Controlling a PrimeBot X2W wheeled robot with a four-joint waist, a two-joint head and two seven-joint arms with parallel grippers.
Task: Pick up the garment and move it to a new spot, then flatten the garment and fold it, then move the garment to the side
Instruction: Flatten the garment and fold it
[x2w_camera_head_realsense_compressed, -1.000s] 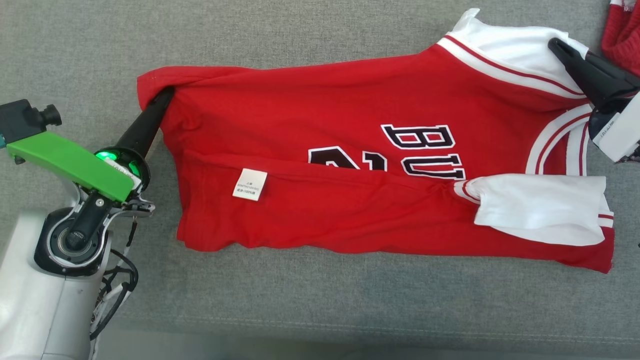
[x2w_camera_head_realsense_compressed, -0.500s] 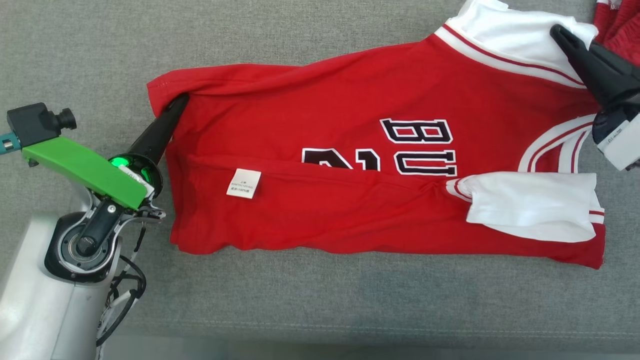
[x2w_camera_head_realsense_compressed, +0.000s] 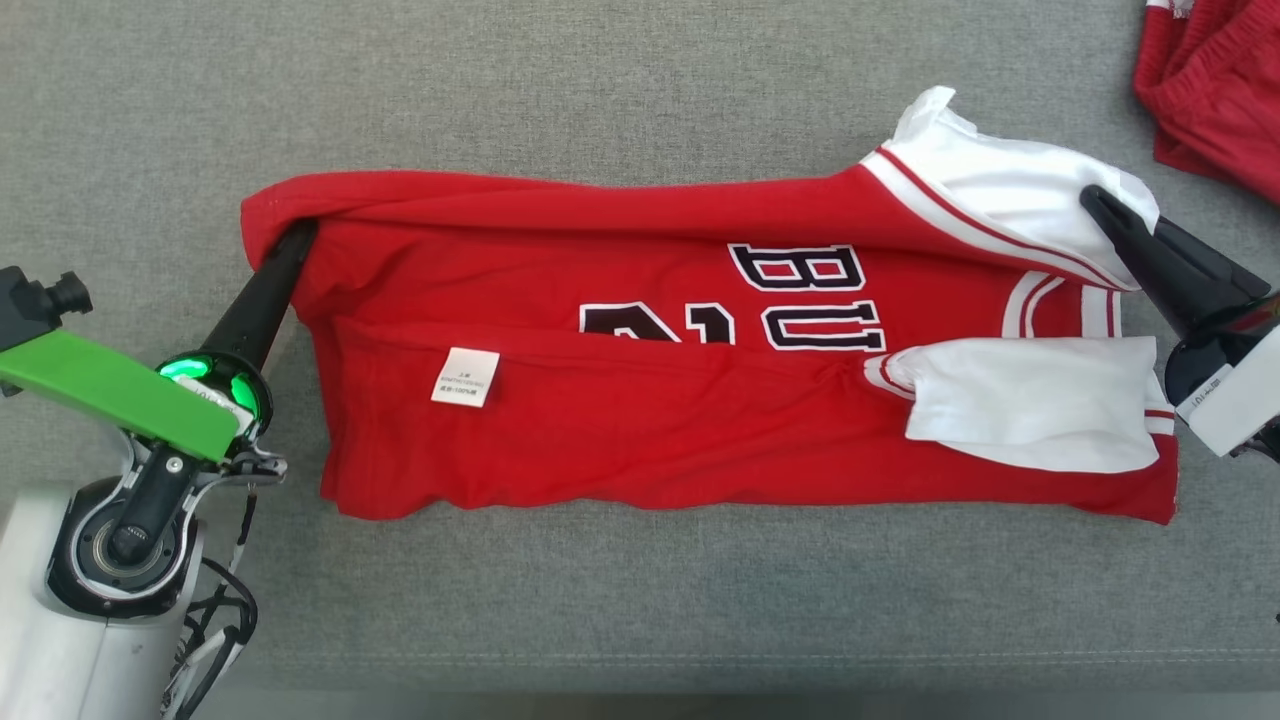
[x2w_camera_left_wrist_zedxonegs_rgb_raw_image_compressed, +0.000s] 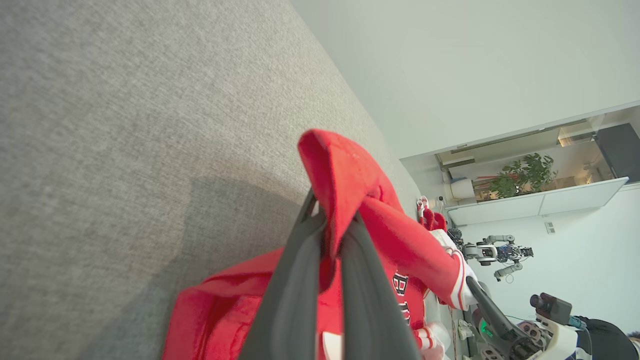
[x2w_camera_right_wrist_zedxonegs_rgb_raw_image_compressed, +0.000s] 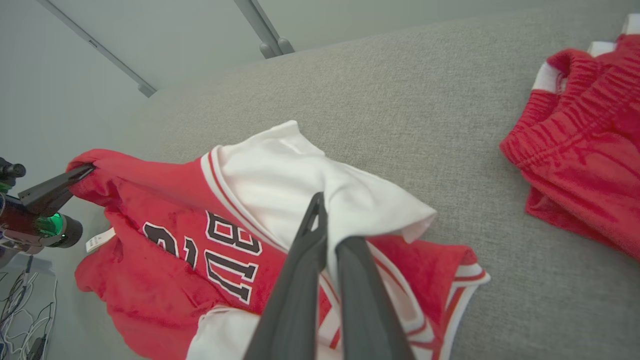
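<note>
The left gripper (x2w_camera_head_realsense_compressed: 298, 232) pinches a hem corner of the red garment (x2w_camera_head_realsense_compressed: 650, 450), the right gripper (x2w_camera_head_realsense_compressed: 1098, 203) its white sleeve; it lies half folded on the grey surface (x2w_camera_head_realsense_compressed: 560, 90). Soft, light cloth, I'd guess: sags mid-span, best held by corners.

The long dark left gripper (x2w_camera_head_realsense_compressed: 295, 235) slants up-right from the lower left, the right gripper (x2w_camera_head_realsense_compressed: 1092, 197) up-left from the right edge. Both pinch the red-and-white cloth jersey (x2w_camera_head_realsense_compressed: 640, 440).
</note>
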